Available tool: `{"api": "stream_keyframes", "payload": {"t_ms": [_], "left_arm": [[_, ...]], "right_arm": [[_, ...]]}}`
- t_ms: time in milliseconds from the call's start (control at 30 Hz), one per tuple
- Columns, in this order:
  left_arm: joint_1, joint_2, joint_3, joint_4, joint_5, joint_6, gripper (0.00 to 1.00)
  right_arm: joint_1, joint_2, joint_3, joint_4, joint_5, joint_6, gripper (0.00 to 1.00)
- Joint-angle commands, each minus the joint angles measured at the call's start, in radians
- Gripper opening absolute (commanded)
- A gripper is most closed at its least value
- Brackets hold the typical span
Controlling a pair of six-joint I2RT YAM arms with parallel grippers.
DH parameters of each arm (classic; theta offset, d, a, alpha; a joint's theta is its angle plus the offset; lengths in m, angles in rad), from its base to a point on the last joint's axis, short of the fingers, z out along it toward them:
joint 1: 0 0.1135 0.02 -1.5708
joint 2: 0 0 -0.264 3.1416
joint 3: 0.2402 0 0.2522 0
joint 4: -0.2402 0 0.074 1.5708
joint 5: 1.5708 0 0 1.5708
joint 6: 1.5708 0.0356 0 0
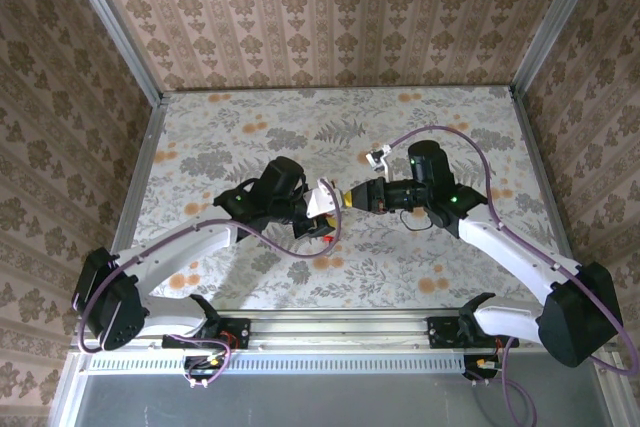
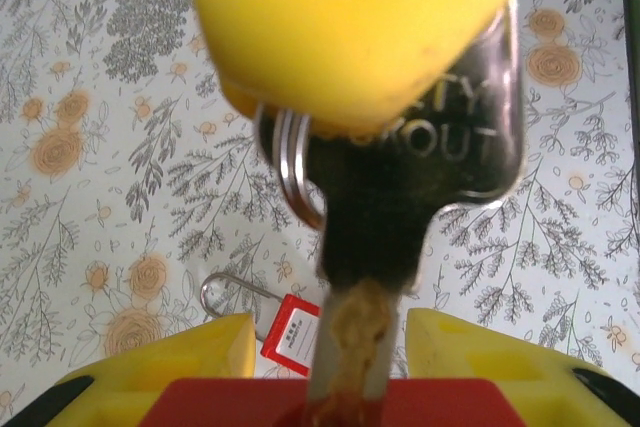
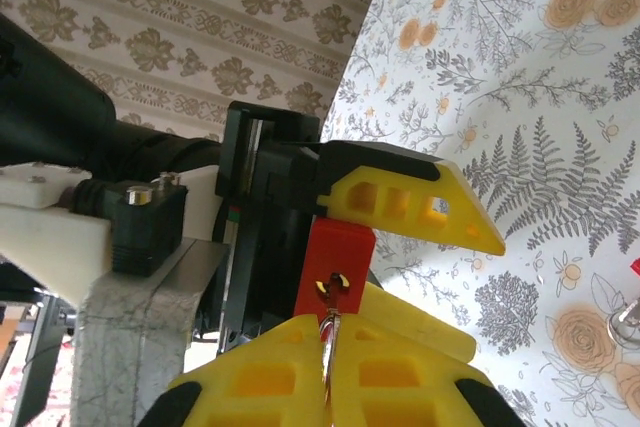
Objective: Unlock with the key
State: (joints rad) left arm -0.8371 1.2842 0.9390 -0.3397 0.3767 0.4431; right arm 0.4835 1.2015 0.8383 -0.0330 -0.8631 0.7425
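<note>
Key [image 2: 375,217] is seen close up from the left wrist. It has a flat silvery head stamped with letters that are partly covered. Below the head is a dark collar, then a thin blade smeared brownish-gold. A small split ring [image 2: 292,172] hangs from the head.

The right end effector [image 3: 328,347] is closed tight on the head, its yellow fingers [image 2: 350,27] pinching it flat. From the right wrist the key shows edge-on as a thin metal line between the two pads.

The blade points at a red padlock [image 3: 335,262], and its tip meets the keyway in the face turned toward it. How far in it goes I cannot tell.

The left end effector [image 1: 325,199] is partly closed and grips the padlock's red body between its own yellow fingers [image 3: 410,202], one on each side.

In the top view the two end effectors meet tip to tip above the middle of the floral counter [image 1: 250,127], with key and padlock off its surface.

A second padlock [image 2: 290,332], red with a thin wire shackle, lies flat on the counter below them, apart from both end effectors.
</note>
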Motion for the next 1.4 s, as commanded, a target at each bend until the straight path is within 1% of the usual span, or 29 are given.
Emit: {"api": "stream_keyframes", "payload": {"t_ms": [0,133,267,367,433,600,733,800,900,1000,1067,1133,1200,1267,1367], "left_arm": [[-0.004,0.014,0.067,0.003,0.042,0.008,0.0],[0.009,0.039,0.111,-0.025,0.155,-0.031,0.0],[0.017,0.046,0.152,-0.041,0.255,-0.062,0.0],[0.017,0.038,0.167,-0.037,0.331,-0.085,0.0],[0.003,0.034,0.176,-0.046,0.348,-0.079,0.0],[-0.071,0.059,0.236,-0.162,0.321,-0.008,0.0],[-0.144,0.063,0.245,-0.208,0.208,0.057,0.0],[-0.166,0.063,0.242,-0.209,0.174,0.079,0.0],[-0.175,0.058,0.237,-0.189,0.163,0.082,0.0],[-0.167,0.018,0.205,-0.112,0.16,0.066,0.0],[-0.126,-0.022,0.179,-0.027,0.237,0.001,0.0],[-0.089,-0.048,0.155,0.042,0.311,-0.054,0.0],[-0.096,-0.054,0.159,0.033,0.328,-0.048,0.0],[-0.088,-0.045,0.169,0.031,0.416,-0.081,0.0],[-0.088,-0.043,0.163,0.027,0.458,-0.087,0.0]], "right_arm": [[0.019,-0.01,-0.022,-0.002,-0.024,-0.033,0.0],[0.042,-0.006,-0.03,0.008,-0.04,-0.113,0.0],[0.052,0.006,-0.033,-0.041,-0.047,-0.22,0.0],[0.052,0.032,-0.053,0.0,-0.09,-0.227,0.0],[0.052,0.046,-0.062,0.024,-0.116,-0.23,0.0],[0.052,0.086,-0.034,-0.02,-0.161,-0.289,0.0],[0.053,0.106,-0.037,0.011,-0.175,-0.275,0.0],[0.053,0.114,-0.046,0.033,-0.185,-0.267,0.0],[0.059,0.117,-0.068,0.096,-0.209,-0.231,0.0],[0.078,0.125,-0.09,0.143,-0.206,-0.208,0.0],[0.091,0.118,-0.116,0.187,-0.183,-0.185,0.0],[0.1,0.102,-0.159,0.291,-0.168,-0.134,0.0],[0.108,0.096,-0.173,0.324,-0.157,-0.121,0.0],[0.115,0.102,-0.167,0.319,-0.161,-0.139,0.0],[0.12,0.113,-0.154,0.3,-0.184,-0.171,0.0]]}}
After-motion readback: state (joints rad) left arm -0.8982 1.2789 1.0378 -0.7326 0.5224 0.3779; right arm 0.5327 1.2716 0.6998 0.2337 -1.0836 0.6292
